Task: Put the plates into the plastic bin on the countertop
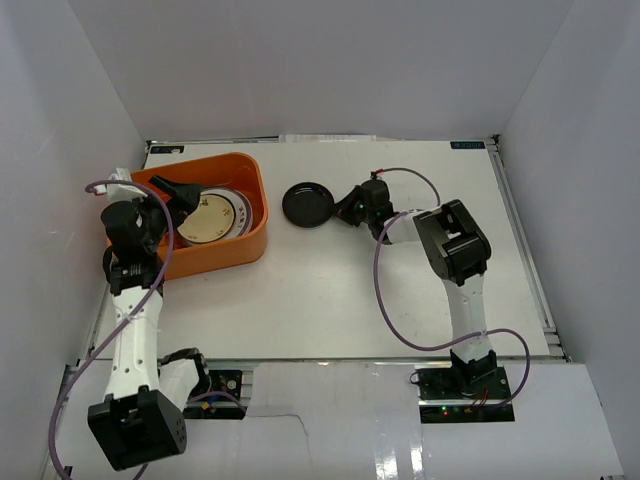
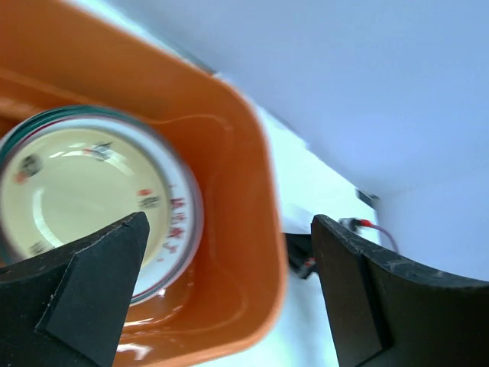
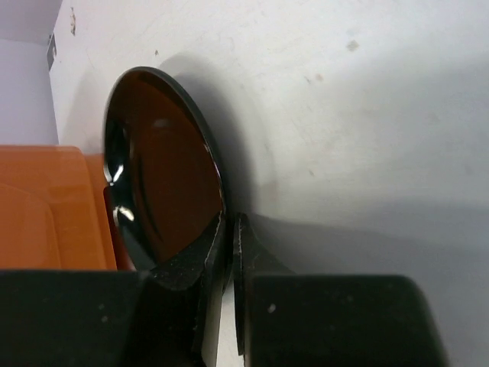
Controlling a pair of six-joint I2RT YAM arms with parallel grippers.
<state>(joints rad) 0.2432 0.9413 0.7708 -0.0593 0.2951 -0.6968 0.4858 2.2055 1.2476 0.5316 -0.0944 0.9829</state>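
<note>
The orange plastic bin point(image 1: 252, 215) stands at the back left of the white countertop point(image 1: 330, 300). A stack of plates lies in it, topped by a cream one point(image 1: 208, 216) with red marks near its rim point(image 2: 76, 191). My left gripper point(image 1: 176, 196) hangs open over the bin point(image 2: 244, 199), nothing between its fingers. A glossy black plate point(image 1: 305, 204) lies on the countertop to the right of the bin. My right gripper point(image 1: 341, 209) is shut on that plate's near rim point(image 3: 164, 176), one finger over the edge and one under it.
White walls enclose the countertop on the left, back and right. A purple cable point(image 1: 395, 310) loops from the right arm over the table's middle. The bin's right wall point(image 3: 46, 206) lies just left of the black plate.
</note>
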